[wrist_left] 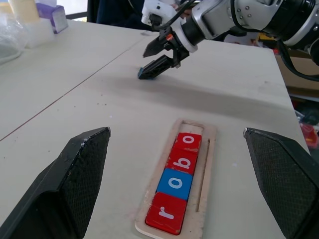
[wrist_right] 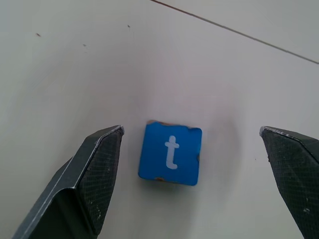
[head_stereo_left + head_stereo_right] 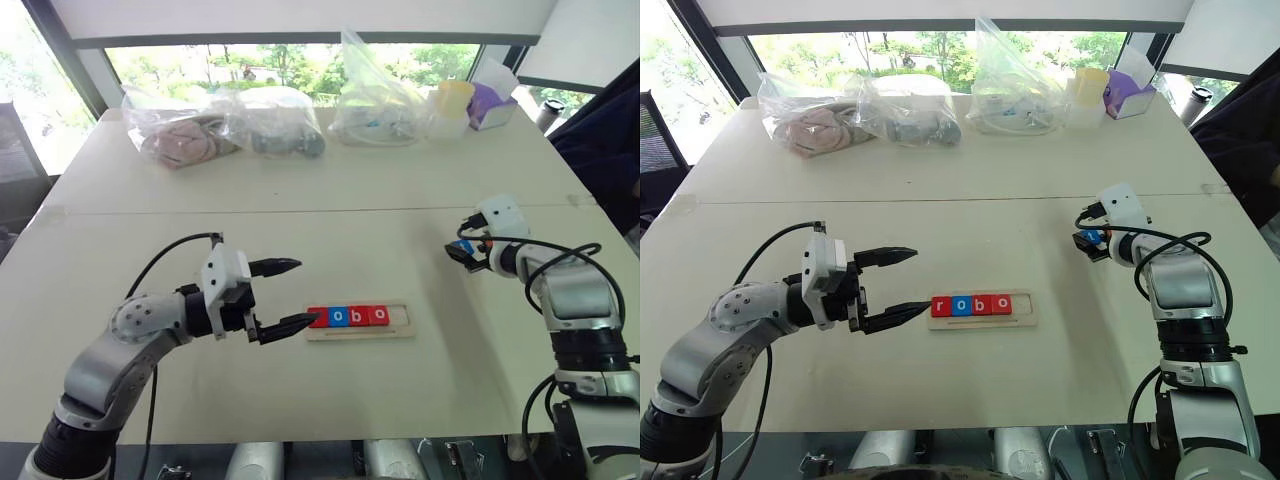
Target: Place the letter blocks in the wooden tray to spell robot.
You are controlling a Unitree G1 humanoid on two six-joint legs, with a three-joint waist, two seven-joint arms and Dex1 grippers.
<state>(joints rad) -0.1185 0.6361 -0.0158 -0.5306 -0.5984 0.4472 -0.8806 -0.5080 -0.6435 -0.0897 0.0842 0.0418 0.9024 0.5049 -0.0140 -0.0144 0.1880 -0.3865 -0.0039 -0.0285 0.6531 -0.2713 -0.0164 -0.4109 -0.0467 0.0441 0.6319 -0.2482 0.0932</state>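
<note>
r-o-b-o already sit in the wooden tray (image 3: 983, 310), last slot empty | t block (image 2: 171, 154) flat on the desk, at 2 o'clock from the tray | right end effector (image 2: 192, 181) spread, straddling it, nearer arm | left end effector (image 3: 895, 286) spread, at the tray's 9 o'clock end

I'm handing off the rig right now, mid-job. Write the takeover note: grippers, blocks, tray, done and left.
Left gripper: open, empty, level beside the wooden tray's r end.
Right gripper: open, empty, hovering over the blue t block, not touching.
Done: r, o, b, o sit in the tray in order.
Left: grasp the t block lying on the table, set it in the empty last slot.
</note>
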